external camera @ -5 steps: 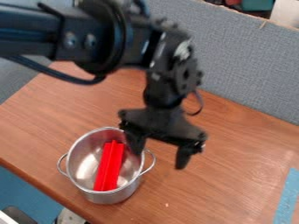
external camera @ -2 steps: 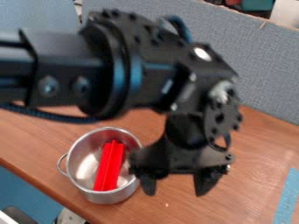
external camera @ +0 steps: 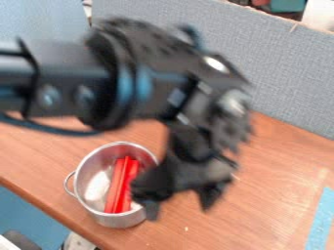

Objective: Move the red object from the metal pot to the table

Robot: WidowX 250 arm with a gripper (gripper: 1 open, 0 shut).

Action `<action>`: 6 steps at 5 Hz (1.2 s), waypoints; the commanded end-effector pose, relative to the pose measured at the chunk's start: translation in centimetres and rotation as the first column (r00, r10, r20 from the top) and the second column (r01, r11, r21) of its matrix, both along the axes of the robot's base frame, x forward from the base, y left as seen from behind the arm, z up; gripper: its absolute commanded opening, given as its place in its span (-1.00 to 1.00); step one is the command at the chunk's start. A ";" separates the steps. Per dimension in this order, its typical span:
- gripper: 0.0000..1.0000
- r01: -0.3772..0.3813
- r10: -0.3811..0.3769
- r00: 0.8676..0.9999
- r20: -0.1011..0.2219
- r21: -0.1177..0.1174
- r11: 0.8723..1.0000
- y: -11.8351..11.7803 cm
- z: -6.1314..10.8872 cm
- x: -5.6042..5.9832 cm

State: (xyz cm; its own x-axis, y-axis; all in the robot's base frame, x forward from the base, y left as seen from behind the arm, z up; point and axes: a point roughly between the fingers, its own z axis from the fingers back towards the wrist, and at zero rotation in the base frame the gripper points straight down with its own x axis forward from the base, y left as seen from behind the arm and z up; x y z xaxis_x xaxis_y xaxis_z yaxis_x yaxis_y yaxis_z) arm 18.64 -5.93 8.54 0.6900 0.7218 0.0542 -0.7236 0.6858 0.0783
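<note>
Bright red and long, the bar lies inside the metal pot, tilted so that its length runs from the pot's far side towards its near side. The pot is round, shiny steel, with a rolled rim and a small wire handle showing at its left in the view, and it sits near the edge of the surface, which is reddish-brown with a wood grain. Black and bulky, the robot arm reaches in from the upper left of the view and covers much of the scene. Its jaws are open, their tips pointing down, one over the right side of the pot and the other out past it, above the surface (the whole gripper is blurred, so whether a tip touches the pot I cannot tell). Nothing is gripped between them; the bar lies to the left of both tips in the view. Behind the surface stands a grey-blue fabric panel, with something red and something dark green behind its top edge. A light blue strip lies along the surface at the right of the view.
</note>
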 end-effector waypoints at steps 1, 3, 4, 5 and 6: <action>1.00 -0.202 0.202 0.979 0.014 0.003 0.979 5.0 0.1 2.0; 1.00 -0.645 0.646 0.763 0.018 0.058 0.762 2.0 1.8 1.6; 1.00 -0.674 0.674 0.738 0.022 0.057 0.736 4.3 1.8 2.2; 1.00 -0.730 0.730 0.683 0.022 0.062 0.681 6.6 1.7 2.5; 1.00 -0.756 0.755 0.654 0.040 0.069 0.651 8.2 1.3 2.8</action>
State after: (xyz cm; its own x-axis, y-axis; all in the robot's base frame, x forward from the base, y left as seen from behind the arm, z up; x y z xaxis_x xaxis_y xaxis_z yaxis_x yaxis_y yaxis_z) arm 20.84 1.96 9.24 -0.0863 0.9884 0.1247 -0.9873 -0.1016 0.1225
